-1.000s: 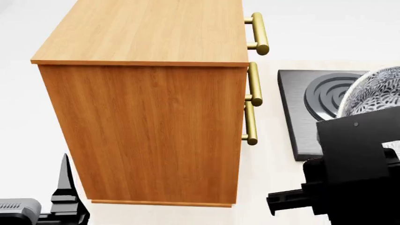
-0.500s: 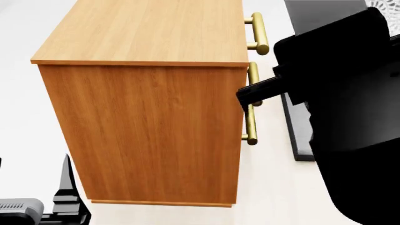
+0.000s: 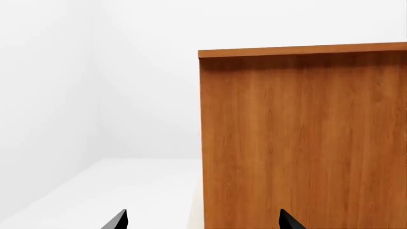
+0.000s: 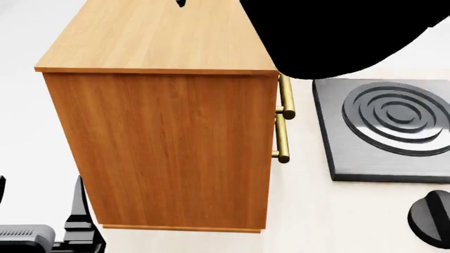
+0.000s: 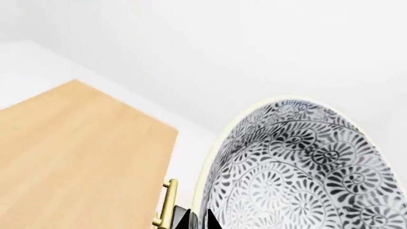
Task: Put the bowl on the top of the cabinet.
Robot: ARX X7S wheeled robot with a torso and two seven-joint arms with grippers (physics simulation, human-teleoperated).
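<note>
The bowl, white with a fine grey leaf pattern, fills much of the right wrist view. My right gripper is shut on its rim, one finger inside and one outside. The bowl hangs in the air above and beside the cabinet's top, near the handle side. In the head view the bowl is hidden behind my black right arm, which reaches over the cabinet. My left gripper is open and empty, low down, facing the cabinet's side wall.
A grey stove plate with a ringed burner lies on the pale table right of the cabinet. A black round knob is at the front right. Brass bar handles stick out of the cabinet's right face.
My right arm has risen with the bowl from beside the stove plate up and left, over the cabinet's top corner. The burner is now uncovered. The left arm has barely moved.
</note>
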